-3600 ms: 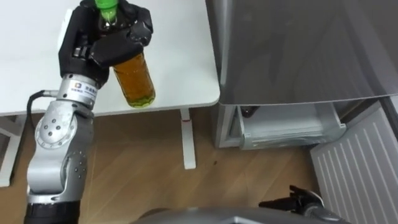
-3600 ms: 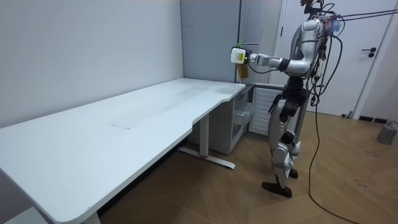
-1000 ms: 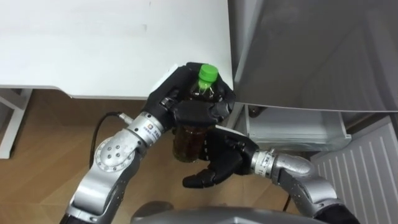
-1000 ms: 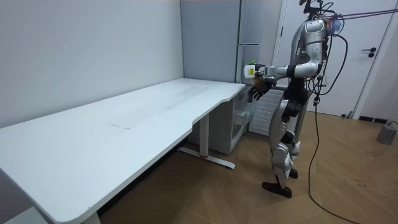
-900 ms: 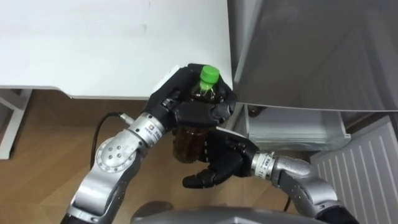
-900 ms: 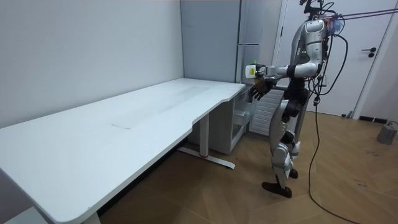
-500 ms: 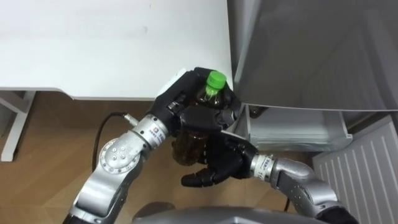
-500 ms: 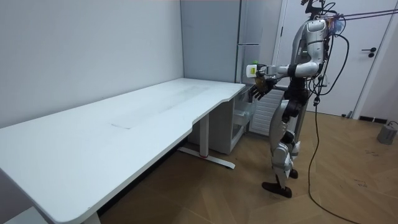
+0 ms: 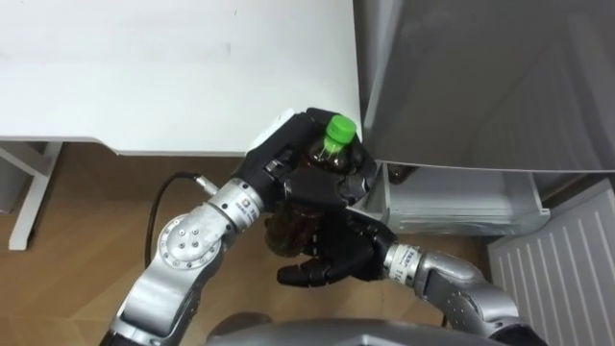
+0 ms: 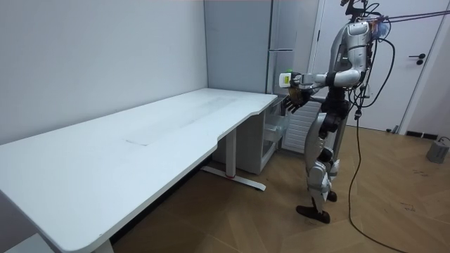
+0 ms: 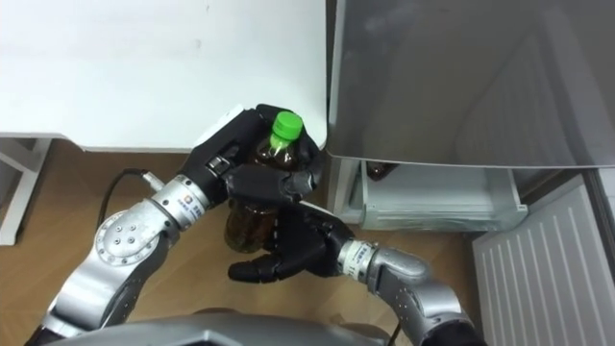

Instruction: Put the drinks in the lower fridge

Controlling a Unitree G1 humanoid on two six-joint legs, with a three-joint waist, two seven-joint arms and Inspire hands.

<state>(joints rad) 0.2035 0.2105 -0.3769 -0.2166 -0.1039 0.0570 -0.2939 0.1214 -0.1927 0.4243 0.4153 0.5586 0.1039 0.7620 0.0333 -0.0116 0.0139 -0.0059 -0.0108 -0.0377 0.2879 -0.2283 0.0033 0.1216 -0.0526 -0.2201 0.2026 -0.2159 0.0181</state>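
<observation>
A brown tea bottle (image 9: 291, 223) with a green cap (image 9: 337, 128) is held upright in my left hand (image 9: 284, 165), whose fingers are curled round its upper half. My right hand (image 9: 333, 258) sits just below and behind the bottle's base, fingers relaxed and spread, touching or nearly touching it. The bottle hangs beside the table's corner, just left of the grey fridge (image 9: 480, 77). The lower compartment is open, and a pale drawer (image 9: 461, 204) shows inside. In the room view I stand facing the fridge, with the bottle (image 10: 287, 80) held out in front.
The white table (image 9: 144, 77) spreads to the left, its corner close to the fridge wall. The open lower door (image 9: 567, 279), white and ribbed, stands at the lower right. Wooden floor (image 9: 86, 221) lies below.
My left hand has carried the bottle a little to the right, towards the fridge. The right hand has come up under it.
</observation>
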